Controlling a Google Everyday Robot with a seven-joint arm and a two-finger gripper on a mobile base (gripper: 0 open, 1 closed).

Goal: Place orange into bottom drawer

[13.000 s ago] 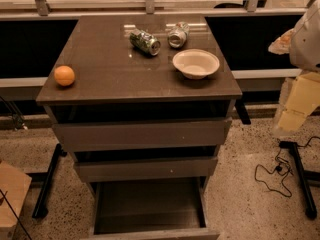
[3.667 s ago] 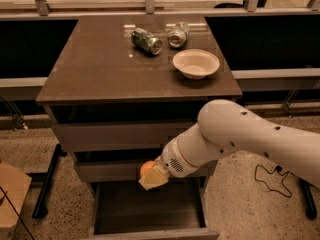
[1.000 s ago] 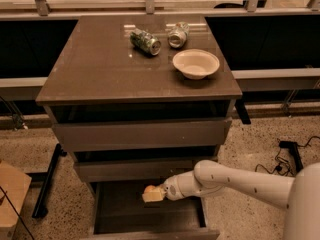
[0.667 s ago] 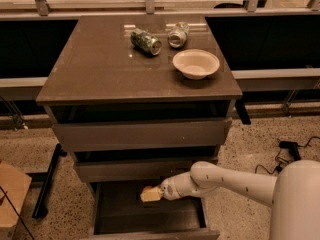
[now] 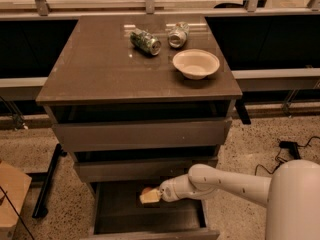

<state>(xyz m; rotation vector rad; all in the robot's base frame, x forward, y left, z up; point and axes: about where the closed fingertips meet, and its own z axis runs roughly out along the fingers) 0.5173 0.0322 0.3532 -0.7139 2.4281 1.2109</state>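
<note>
The bottom drawer (image 5: 131,219) stands pulled open under two shallower grey-brown drawers, and its dark inside shows. My arm reaches in from the lower right. My gripper (image 5: 149,197) is over the middle of the drawer's inside, just below the middle drawer's front. It is shut on the orange (image 5: 146,190), of which only a small reddish-orange part shows above the beige fingers (image 5: 151,198). The orange hangs a little above the drawer floor.
On the cabinet top (image 5: 95,69) lie two crushed green cans (image 5: 145,40) (image 5: 177,34) and a beige bowl (image 5: 195,63). A cardboard box (image 5: 10,194) stands on the floor at left. A black cable and plug (image 5: 289,148) lie on the floor at right.
The orange has gone from the left of the cabinet top into my gripper and down into the open bottom drawer. Over the last second the gripper has hardly moved.
</note>
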